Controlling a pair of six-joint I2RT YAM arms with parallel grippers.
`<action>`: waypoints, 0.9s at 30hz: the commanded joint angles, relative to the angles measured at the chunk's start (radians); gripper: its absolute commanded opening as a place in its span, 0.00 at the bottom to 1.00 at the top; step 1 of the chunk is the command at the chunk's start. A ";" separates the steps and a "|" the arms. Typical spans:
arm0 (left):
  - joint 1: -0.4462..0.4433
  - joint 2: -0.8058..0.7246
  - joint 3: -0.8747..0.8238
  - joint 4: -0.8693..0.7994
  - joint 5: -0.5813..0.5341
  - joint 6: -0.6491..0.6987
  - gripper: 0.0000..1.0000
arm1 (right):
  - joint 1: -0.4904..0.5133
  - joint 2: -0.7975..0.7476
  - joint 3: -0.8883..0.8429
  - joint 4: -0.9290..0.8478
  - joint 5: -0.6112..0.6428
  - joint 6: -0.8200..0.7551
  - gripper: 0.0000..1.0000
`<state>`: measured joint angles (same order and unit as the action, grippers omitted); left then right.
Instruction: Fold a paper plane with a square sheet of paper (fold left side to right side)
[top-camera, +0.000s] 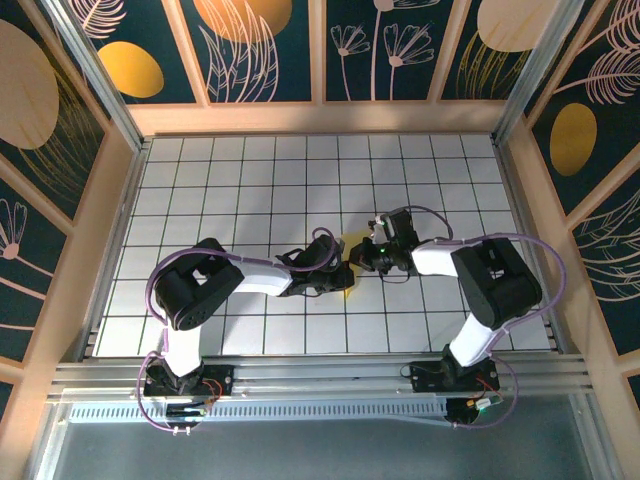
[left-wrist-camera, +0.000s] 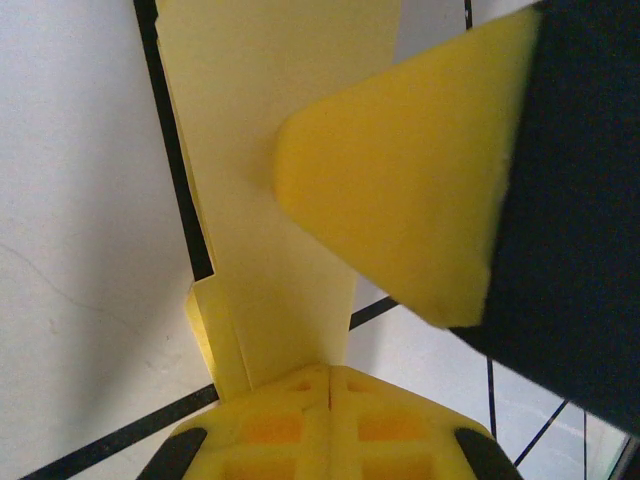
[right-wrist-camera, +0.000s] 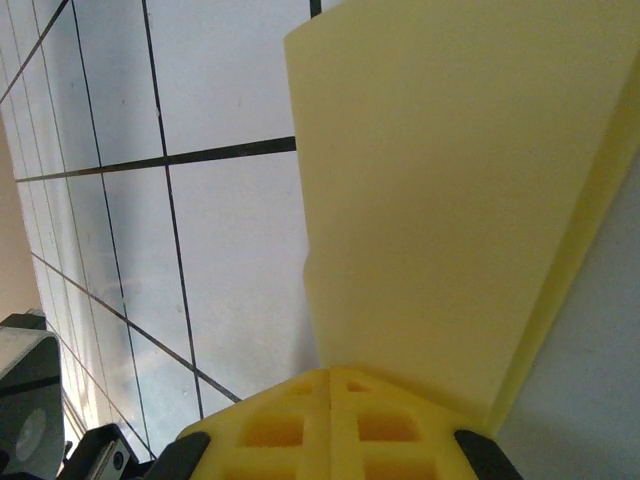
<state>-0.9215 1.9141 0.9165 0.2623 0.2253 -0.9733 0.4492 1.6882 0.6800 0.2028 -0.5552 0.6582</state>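
The folded pale yellow sheet of paper (top-camera: 352, 242) lies on the white grid table (top-camera: 250, 180), between the two grippers near the middle. In the left wrist view it is a narrow strip (left-wrist-camera: 270, 150) with layered edges on its left side. My left gripper (top-camera: 335, 272) is shut, its yellow tips (left-wrist-camera: 330, 385) meeting at the strip's near end. My right gripper (top-camera: 362, 258) is also shut; one of its yellow fingers (left-wrist-camera: 400, 190) rests on the strip. In the right wrist view the paper (right-wrist-camera: 450, 200) spreads out from the closed tips (right-wrist-camera: 332, 385). No paper shows between either pair of jaws.
Wooden frame walls with dark painted panels (top-camera: 260, 50) enclose the table on three sides. An aluminium rail (top-camera: 320, 378) carries both arm bases along the near edge. Both arms reach inward, their wrists almost touching.
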 joint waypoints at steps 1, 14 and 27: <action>-0.007 0.052 -0.036 -0.183 0.006 -0.009 0.00 | 0.009 0.037 -0.004 0.031 -0.005 0.013 0.00; -0.007 0.010 -0.028 -0.173 0.008 -0.002 0.00 | 0.009 0.128 -0.053 -0.013 0.022 -0.009 0.00; 0.028 -0.134 0.050 -0.252 -0.025 0.051 0.16 | 0.024 0.148 -0.028 -0.052 0.038 -0.035 0.00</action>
<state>-0.9070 1.8374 0.9466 0.0807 0.2070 -0.9386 0.4515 1.7626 0.6762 0.2768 -0.6037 0.6598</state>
